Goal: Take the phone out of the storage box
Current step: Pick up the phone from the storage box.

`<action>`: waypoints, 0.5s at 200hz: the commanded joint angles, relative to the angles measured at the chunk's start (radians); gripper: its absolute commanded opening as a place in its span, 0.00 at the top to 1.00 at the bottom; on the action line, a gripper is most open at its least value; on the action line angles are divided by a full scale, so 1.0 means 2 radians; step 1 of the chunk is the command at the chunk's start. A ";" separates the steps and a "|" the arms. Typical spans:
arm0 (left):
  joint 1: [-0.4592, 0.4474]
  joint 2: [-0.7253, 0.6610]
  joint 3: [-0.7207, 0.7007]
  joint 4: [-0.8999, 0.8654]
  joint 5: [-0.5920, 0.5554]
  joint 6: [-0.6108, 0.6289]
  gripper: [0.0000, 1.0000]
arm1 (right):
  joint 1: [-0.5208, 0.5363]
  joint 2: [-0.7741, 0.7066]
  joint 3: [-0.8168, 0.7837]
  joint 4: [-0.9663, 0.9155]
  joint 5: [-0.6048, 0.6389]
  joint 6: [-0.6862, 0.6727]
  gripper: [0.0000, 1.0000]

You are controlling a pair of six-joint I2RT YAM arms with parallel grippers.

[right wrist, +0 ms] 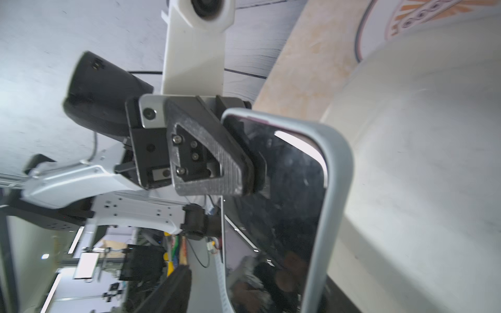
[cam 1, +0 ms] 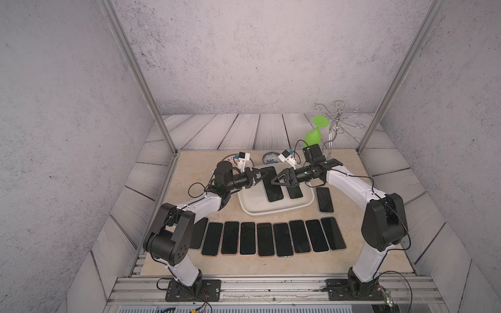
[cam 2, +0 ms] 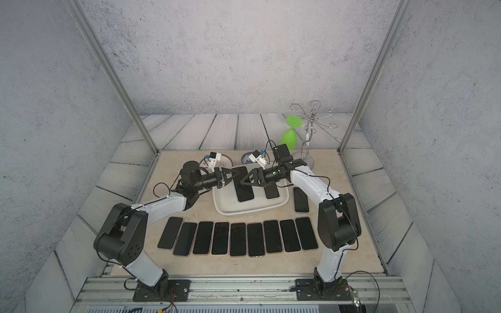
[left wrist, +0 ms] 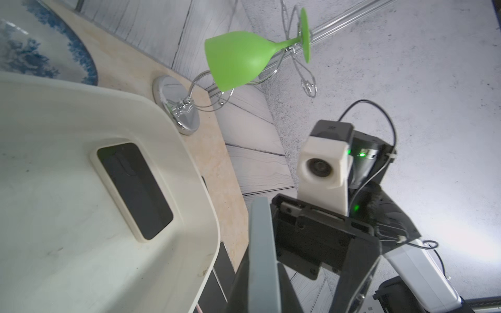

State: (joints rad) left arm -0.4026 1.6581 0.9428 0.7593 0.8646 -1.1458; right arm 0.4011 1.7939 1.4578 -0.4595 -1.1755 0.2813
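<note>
Left gripper (cam 1: 265, 174) clamps the phone's (cam 1: 272, 193) long edge above the storage box (cam 1: 252, 210). Right gripper (cam 1: 273, 182), jaws parted, faces the opposite edge.

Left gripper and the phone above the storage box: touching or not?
Touching. The right wrist view shows the left gripper with its jaws shut on the edge of the phone, no gap between them.

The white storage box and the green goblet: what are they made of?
The storage box looks like moulded plastic: matt off-white, rounded rim, faint scuffs. The green goblet is opaque, matt and evenly coloured, so probably plastic or silicone, not glass.
</note>
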 commanded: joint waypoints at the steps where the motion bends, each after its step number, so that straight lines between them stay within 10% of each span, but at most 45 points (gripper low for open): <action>1: -0.003 0.003 -0.004 0.096 0.048 -0.068 1.00 | 0.011 -0.007 -0.010 0.093 -0.083 0.059 0.43; 26: 0.003 0.002 -0.002 0.087 0.049 -0.063 0.96 | 0.007 -0.016 -0.009 0.064 -0.077 0.039 0.71; 38: 0.017 -0.002 -0.004 0.079 0.053 -0.061 0.58 | -0.002 -0.025 -0.007 0.034 -0.071 0.022 0.81; 53: 0.046 -0.014 -0.016 0.076 0.051 -0.066 0.35 | -0.029 -0.044 -0.013 -0.007 -0.036 0.008 0.93; 100: 0.095 -0.084 -0.030 -0.088 0.017 0.012 0.16 | -0.162 -0.127 -0.013 -0.226 0.285 -0.074 1.00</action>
State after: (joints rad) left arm -0.2138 1.5837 0.8803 0.7742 0.8642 -1.1713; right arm 0.1936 1.6417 1.4086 -0.6281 -1.0153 0.2588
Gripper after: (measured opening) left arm 0.837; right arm 0.131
